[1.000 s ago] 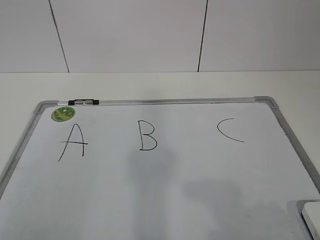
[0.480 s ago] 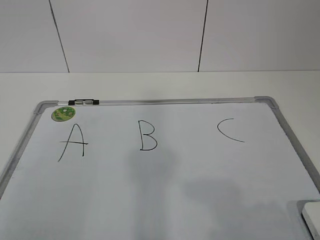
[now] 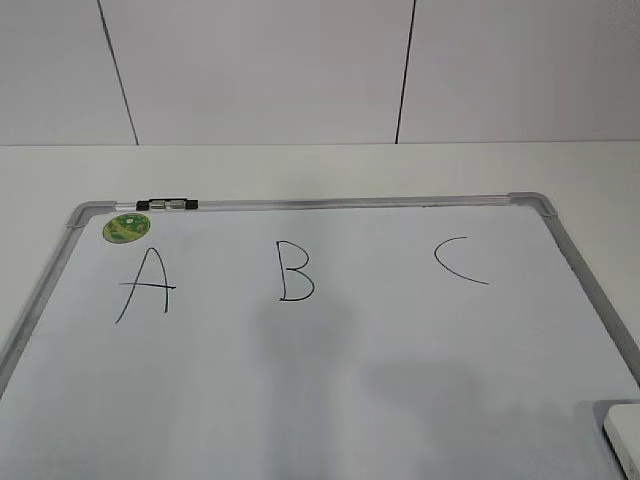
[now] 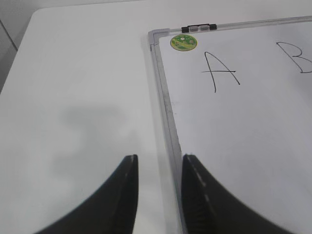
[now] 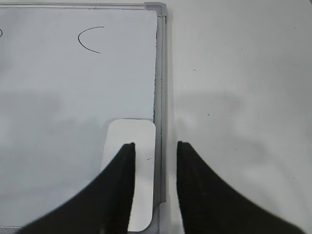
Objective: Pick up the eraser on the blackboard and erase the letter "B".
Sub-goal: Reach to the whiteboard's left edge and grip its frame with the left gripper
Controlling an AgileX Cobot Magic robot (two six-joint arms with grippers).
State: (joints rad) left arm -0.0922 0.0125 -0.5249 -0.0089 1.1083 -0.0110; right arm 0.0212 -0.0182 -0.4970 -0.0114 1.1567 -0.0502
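The blackboard (image 3: 330, 203) is a white dry-erase board with a silver frame, lying flat on the table. The black letter "B" (image 3: 296, 271) stands between "A" (image 3: 146, 284) and "C" (image 3: 460, 261). The white eraser (image 3: 624, 435) lies in the board's near right corner, cut off by the frame edge. In the right wrist view the eraser (image 5: 131, 139) lies against the board's right frame. My right gripper (image 5: 155, 145) is open above it, its left finger over the eraser. My left gripper (image 4: 160, 158) is open and empty over the board's left frame (image 4: 164, 97). Part of the "B" (image 4: 298, 56) shows there.
A round green magnet (image 3: 126, 227) sits at the board's far left corner, next to a black and silver clip (image 3: 168, 204) on the top frame. White table (image 4: 83, 87) surrounds the board. A white panelled wall stands behind.
The eraser sits in the same place in the exterior view as a second ago. Nothing has visibly changed.
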